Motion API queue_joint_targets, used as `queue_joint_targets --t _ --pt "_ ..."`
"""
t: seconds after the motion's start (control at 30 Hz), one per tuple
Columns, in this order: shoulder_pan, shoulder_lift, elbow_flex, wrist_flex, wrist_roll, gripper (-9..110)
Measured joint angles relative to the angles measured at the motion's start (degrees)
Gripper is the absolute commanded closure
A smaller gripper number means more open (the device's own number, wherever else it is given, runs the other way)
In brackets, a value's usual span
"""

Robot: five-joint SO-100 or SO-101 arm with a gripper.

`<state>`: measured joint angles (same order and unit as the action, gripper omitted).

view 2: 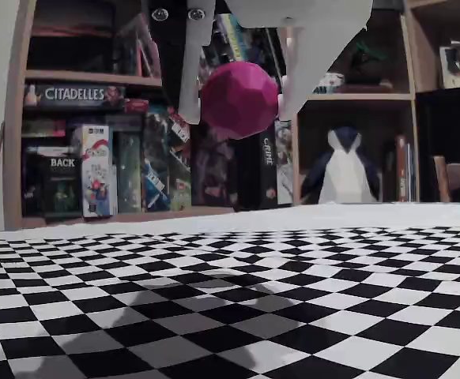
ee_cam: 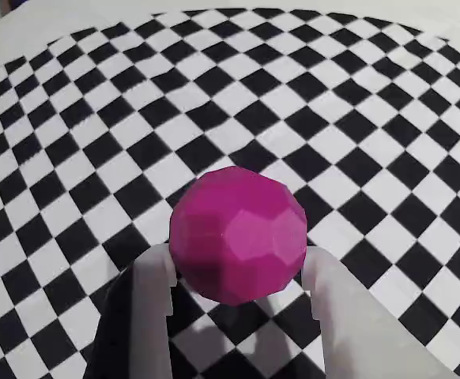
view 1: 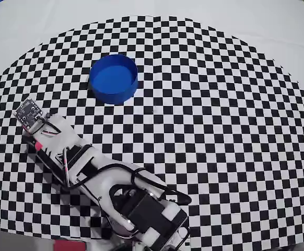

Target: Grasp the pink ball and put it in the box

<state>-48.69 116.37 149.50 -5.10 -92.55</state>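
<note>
My gripper (ee_cam: 238, 254) is shut on the pink ball (ee_cam: 238, 233), a faceted magenta sphere held between the two white fingers (ee_cam: 152, 316). In the fixed view the gripper (view 2: 239, 117) hangs from the top edge and holds the ball (view 2: 240, 99) well above the checkered mat. In the overhead view the arm's wrist end (view 1: 37, 117) sits at the left and hides the ball and fingers. The box (view 1: 113, 78), a round shallow blue tub, stands on the mat up and to the right of the wrist, apart from it. The tub looks empty.
The checkered mat (view 1: 220, 130) covers the table, with plain white surface (view 1: 277, 26) beyond its curved far edge. The arm's body (view 1: 136, 204) fills the lower left of the overhead view. A shelf of board games (view 2: 96, 158) and a penguin figure (view 2: 342, 170) stand behind the table.
</note>
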Motion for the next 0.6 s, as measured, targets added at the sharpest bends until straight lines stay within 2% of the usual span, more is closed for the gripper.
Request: queue_joint_targets --t 0.6 --pt "4.7 3.8 1.1 0.1 0.0 101"
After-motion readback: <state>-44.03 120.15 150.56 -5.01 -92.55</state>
